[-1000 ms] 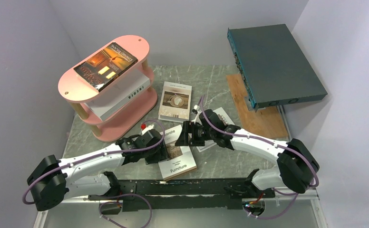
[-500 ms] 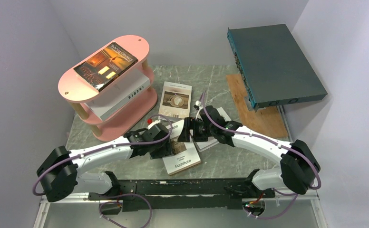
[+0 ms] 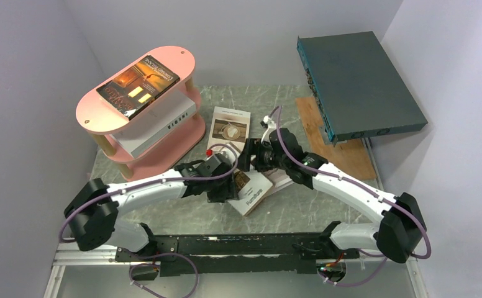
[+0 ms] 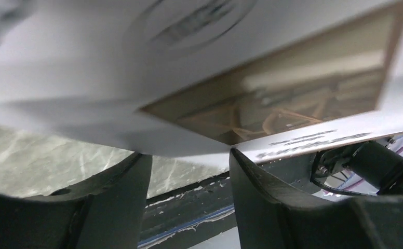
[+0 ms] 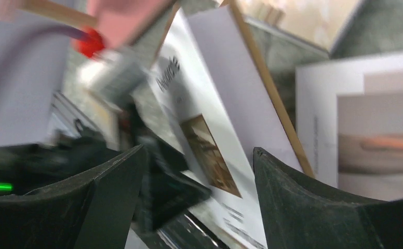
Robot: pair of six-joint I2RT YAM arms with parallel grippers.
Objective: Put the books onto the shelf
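**Marble bench [image 3: 276,102], book tilted**

Decorate Furniture book [image 3: 251,196] tilts at mid-bench, its edge across the left gripper [image 3: 226,187], whose fingers are spread. Whether they clamp it, I cannot tell. Right gripper [image 3: 251,160] gapes beside it. Shelf [image 3: 102,102]: far-left corner.

Evenly lit, sharp top view with glare on the dark book [image 3: 138,85]; both wrist views are blurred.

Five books are counted: one dark orange-brown book [image 3: 138,85] and four white books [image 3: 228,131]. One pink shelf [image 3: 164,155] of three tiers, one teal box [image 3: 359,84] and one wooden board [image 3: 344,155] are counted. Two arms are fitted: left arm [image 3: 145,189], right arm [image 3: 350,186].
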